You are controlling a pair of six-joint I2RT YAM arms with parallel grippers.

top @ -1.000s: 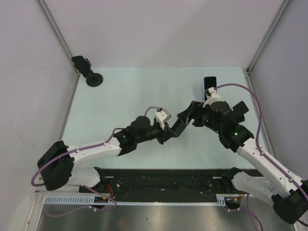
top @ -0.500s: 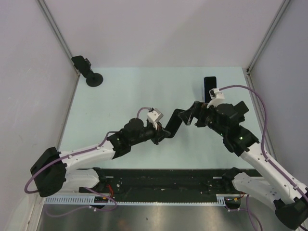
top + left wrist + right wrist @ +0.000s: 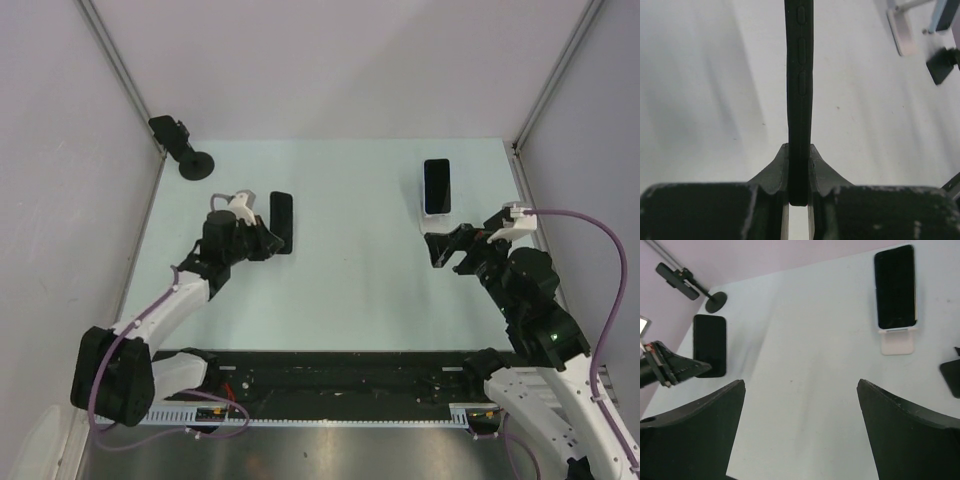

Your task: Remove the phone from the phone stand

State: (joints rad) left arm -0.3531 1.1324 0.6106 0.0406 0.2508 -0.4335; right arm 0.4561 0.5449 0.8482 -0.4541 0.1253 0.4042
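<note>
My left gripper [image 3: 265, 240] is shut on the bottom end of a black phone [image 3: 281, 222] and holds it tilted, low over the table's left side. In the left wrist view the phone [image 3: 799, 90] shows edge-on between my fingers [image 3: 771, 172]. A second black phone [image 3: 436, 185] leans on a white phone stand [image 3: 434, 213] at the back right. It also shows in the right wrist view [image 3: 895, 287] on the stand [image 3: 897, 346]. My right gripper [image 3: 450, 247] is open and empty just in front of that stand; its jaws stand wide apart in the right wrist view [image 3: 801, 385].
A black holder on a round base [image 3: 186, 150] stands in the back left corner, also in the right wrist view [image 3: 715, 301]. Grey walls close in the table on the left, back and right. A black rail [image 3: 340, 375] runs along the near edge.
The two grippers were together at mid-table with the black phone between them. My left arm has swung far left carrying the phone. My right gripper has let go and pulled back right.
</note>
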